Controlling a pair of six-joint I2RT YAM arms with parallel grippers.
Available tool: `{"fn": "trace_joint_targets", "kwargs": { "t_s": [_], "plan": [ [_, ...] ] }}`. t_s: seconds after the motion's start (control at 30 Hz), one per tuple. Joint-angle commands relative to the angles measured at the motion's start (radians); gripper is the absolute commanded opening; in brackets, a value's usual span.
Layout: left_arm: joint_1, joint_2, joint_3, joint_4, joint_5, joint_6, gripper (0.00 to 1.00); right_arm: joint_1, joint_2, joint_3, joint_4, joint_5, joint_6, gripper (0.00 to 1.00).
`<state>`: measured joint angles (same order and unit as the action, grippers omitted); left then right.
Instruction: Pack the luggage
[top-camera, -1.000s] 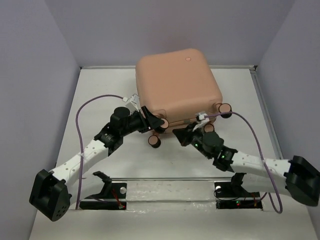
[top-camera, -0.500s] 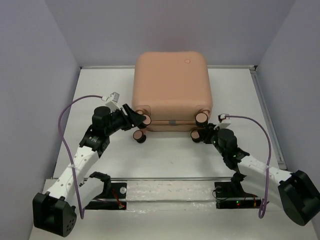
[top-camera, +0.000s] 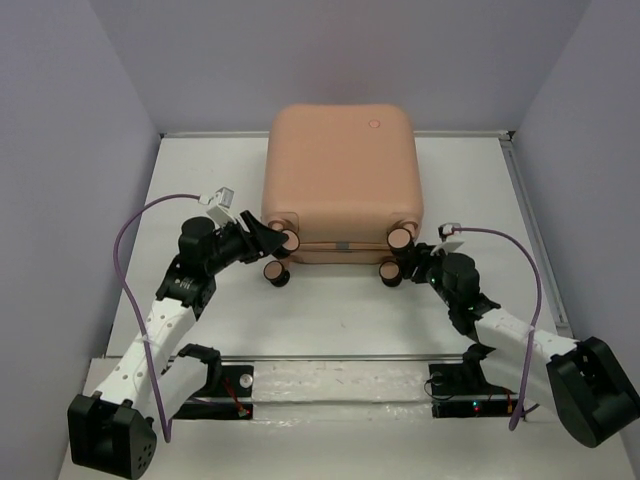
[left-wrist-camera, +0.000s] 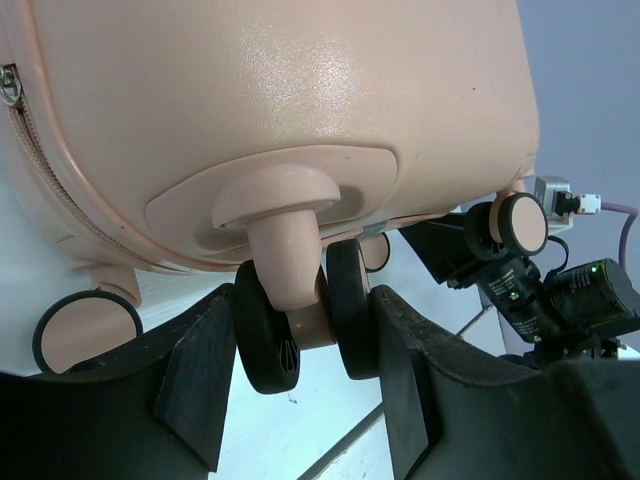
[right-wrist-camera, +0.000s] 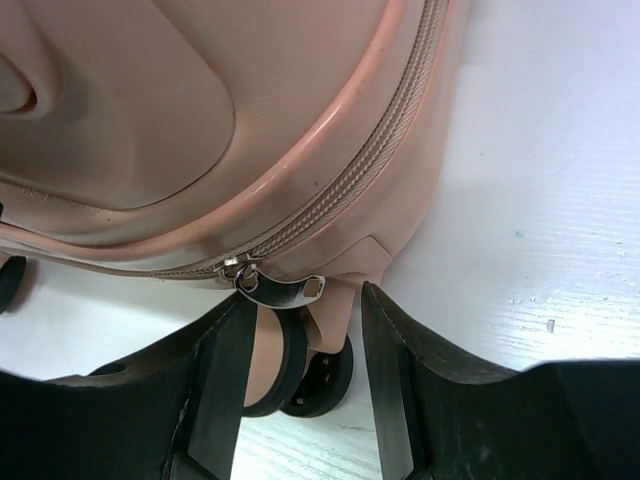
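Luggage (top-camera: 340, 170), peach-pink and closed, lies flat toward the far middle of the white desk (top-camera: 480, 200) in the overhead view, with its wheeled end facing the arms. The left gripper (top-camera: 270, 238) is at the upper left wheel (top-camera: 290, 240), and the right gripper (top-camera: 408, 264) is at the lower right wheel (top-camera: 391, 272).

From the left wrist, the black fingers (left-wrist-camera: 210, 370) press on both sides of the twin upper left wheel (left-wrist-camera: 300, 330), clamped on it.

From the right wrist, the fingers (right-wrist-camera: 225, 380) stand apart, straddling the lower right wheel (right-wrist-camera: 310, 385) with a gap on one side. A metal zipper pull (right-wrist-camera: 280, 290) hangs just above that wheel.
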<state>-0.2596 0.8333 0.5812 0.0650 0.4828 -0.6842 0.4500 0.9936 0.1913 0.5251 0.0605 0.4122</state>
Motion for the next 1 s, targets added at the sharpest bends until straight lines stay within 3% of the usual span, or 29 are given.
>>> {"fn": "trace_joint_targets", "kwargs": {
  "t_s": [0.0,0.23,0.53,0.7,0.9,0.97],
  "plan": [
    [-0.003,-0.063,0.012,0.188,0.16,0.014,0.06,-0.005,-0.004,0.048,0.095,-0.053,-0.059,0.52],
    [-0.003,-0.054,0.006,0.187,0.169,0.028,0.06,-0.005,-0.052,0.048,0.111,-0.082,-0.088,0.48],
    [-0.003,-0.062,-0.011,0.194,0.168,0.012,0.06,-0.005,0.033,0.062,0.228,-0.093,-0.108,0.27],
    [-0.003,-0.062,-0.024,0.202,0.165,0.009,0.06,-0.005,0.025,0.043,0.274,-0.068,-0.105,0.08],
    [-0.003,-0.051,-0.04,0.242,0.183,-0.018,0.06,-0.005,0.028,0.004,0.334,-0.08,-0.061,0.07],
    [-0.004,-0.042,-0.049,0.292,0.197,-0.044,0.06,0.063,0.048,-0.016,0.392,-0.077,-0.009,0.07]
  ]
}}
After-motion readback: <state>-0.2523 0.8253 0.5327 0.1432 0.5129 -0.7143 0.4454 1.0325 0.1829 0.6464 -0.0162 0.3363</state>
